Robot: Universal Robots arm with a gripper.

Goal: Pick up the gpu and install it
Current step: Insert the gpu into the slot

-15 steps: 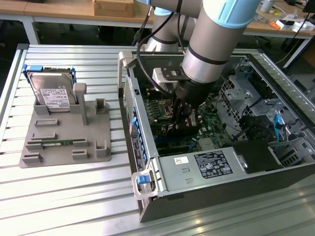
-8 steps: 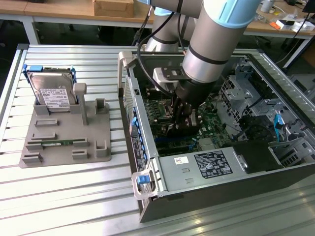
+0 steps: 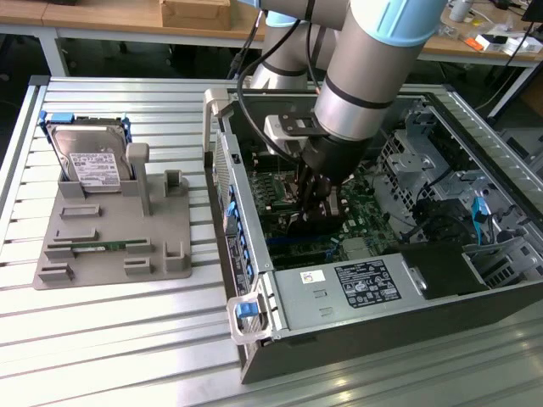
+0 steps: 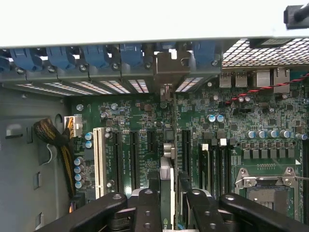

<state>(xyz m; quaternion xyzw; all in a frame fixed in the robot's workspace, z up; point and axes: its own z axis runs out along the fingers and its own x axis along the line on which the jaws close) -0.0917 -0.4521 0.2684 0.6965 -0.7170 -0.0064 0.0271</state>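
End effector point(image 3: 316, 193) seemingly clamped on one gpu point(image 4: 166, 186) above motherboard point(image 4: 241, 125).

The gpu point(image 4: 165, 186) — thin card, edge-on, upright — stands over the motherboard point(image 4: 145, 121) slots.

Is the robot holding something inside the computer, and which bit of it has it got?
Yes. The gripper holds the gpu edge-on by its upper edge, the jaws pinching its two faces, above the motherboard slots.

Slatted metal surface point(image 3: 110, 339). Grey holder tray point(image 3: 114, 233) at frame left; open computer case point(image 3: 373, 314) centre to right, both resting directly on it.
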